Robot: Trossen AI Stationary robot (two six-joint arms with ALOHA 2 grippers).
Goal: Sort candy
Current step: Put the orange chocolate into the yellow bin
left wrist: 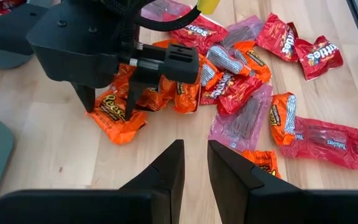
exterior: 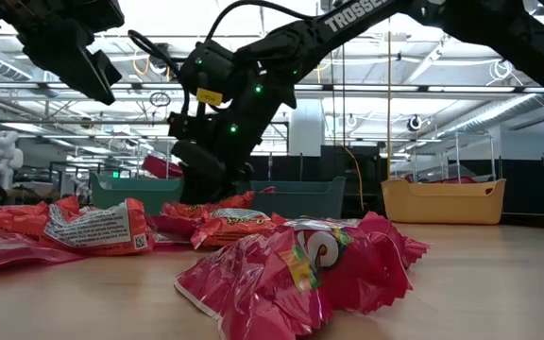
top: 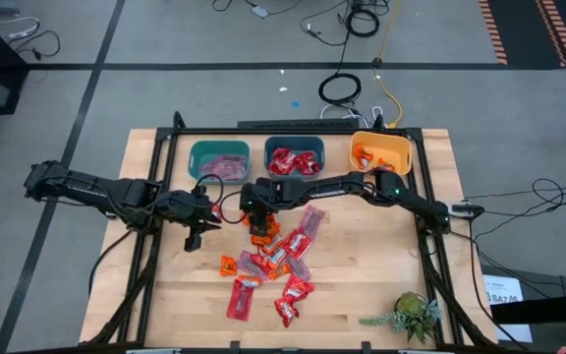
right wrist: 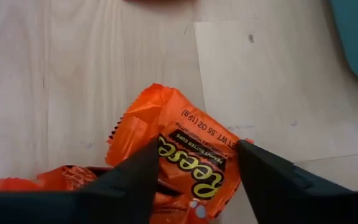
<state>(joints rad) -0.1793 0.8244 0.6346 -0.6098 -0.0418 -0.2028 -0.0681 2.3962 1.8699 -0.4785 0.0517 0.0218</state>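
Candy in red, orange and mauve wrappers lies loose on the middle of the wooden table. My right gripper reaches in from the right and tips down over the far left of the pile. It is open, with its fingers on either side of an orange packet that lies flat on the wood. My left gripper hangs above the table left of the pile. In the left wrist view my left gripper has a narrow gap and nothing in it. My right gripper comes at the orange packet slanting down from the table's right. One finger stands at each long side of the packet, whose end sticks out past them. I cannot tell whether the fingers touch it. The packet lies flat on the table.
Three bins stand along the far edge. The teal one holds mauve packets, the teal one red ones and the yellow one orange ones. A small plant sits at the near right. Bare wood lies left of the pile.
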